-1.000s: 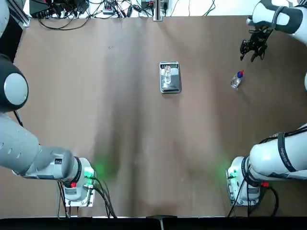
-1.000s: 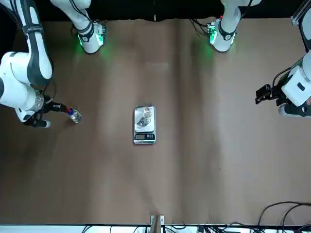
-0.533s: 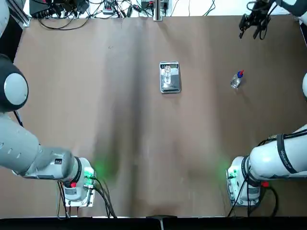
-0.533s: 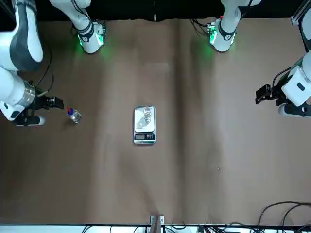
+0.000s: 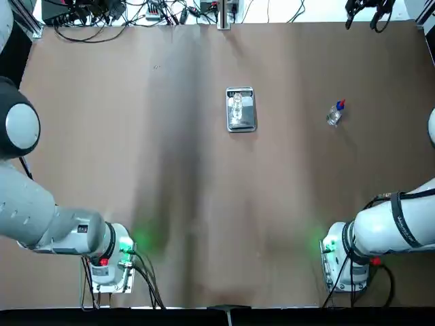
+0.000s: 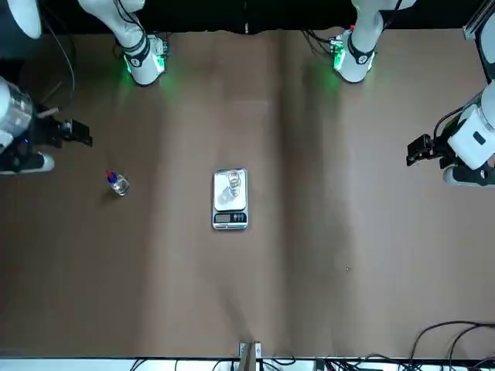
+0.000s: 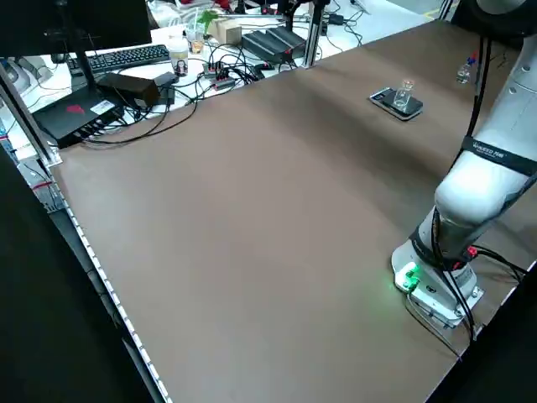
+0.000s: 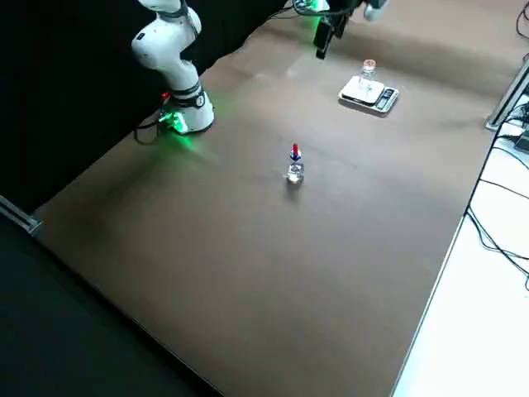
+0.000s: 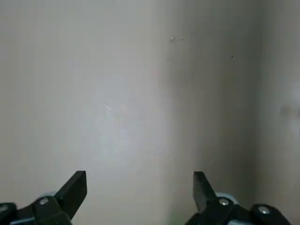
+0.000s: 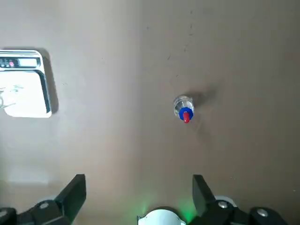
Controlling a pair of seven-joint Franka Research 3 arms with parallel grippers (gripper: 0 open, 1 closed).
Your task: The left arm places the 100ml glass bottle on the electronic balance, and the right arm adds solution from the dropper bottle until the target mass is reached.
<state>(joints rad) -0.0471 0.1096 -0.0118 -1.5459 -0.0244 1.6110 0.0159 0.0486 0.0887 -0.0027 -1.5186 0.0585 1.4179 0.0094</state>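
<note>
Moved farther off from the dropper bottle (image 5: pixel 335 113) since the earlier top view, the right gripper (image 5: pixel 363 26) is seen beyond the table's far edge; the glass bottle (image 5: pixel 236 106) is held up by the balance (image 5: pixel 242 127). In the front view, the left gripper (image 6: pixel 411 157) is seen parked at the side. In the right side view, the dropper bottle is left upright, well apart from the balance. By the wrist views, both grippers are spread and empty. Retreat seems under way; height should be kept and the balance left undisturbed.
</note>
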